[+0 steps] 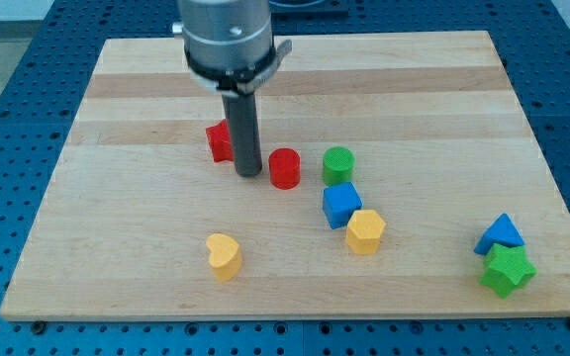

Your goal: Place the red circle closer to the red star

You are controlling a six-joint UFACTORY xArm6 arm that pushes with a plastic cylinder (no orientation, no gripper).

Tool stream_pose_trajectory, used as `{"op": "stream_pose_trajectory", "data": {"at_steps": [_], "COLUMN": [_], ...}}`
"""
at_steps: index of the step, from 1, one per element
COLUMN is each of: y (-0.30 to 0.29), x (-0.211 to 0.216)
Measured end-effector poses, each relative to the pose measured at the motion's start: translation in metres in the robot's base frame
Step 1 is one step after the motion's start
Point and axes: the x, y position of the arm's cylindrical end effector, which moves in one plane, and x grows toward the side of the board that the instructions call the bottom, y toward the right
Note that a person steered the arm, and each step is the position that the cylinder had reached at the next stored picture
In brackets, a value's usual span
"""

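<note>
The red circle (285,168) is a short red cylinder near the middle of the wooden board (146,79). The red star (220,141) lies to its left, partly hidden behind my rod. My tip (249,174) rests on the board between the two, just left of the red circle and at the red star's lower right. A small gap shows between the tip and the red circle.
A green circle (338,164) stands right of the red circle, with a blue block (341,205) and a yellow hexagon (365,231) below it. A yellow heart (224,255) lies at the bottom. A blue triangle (501,234) and green star (508,270) sit at bottom right.
</note>
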Motion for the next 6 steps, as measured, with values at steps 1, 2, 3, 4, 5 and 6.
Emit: {"op": "stream_pose_trajectory", "data": {"at_steps": [1, 2, 3, 4, 5, 6], "y": [0.001, 0.052, 0.056, 0.056, 0.056, 0.056], "x": [0.071, 0.086, 0.086, 0.030, -0.086, -0.127]}}
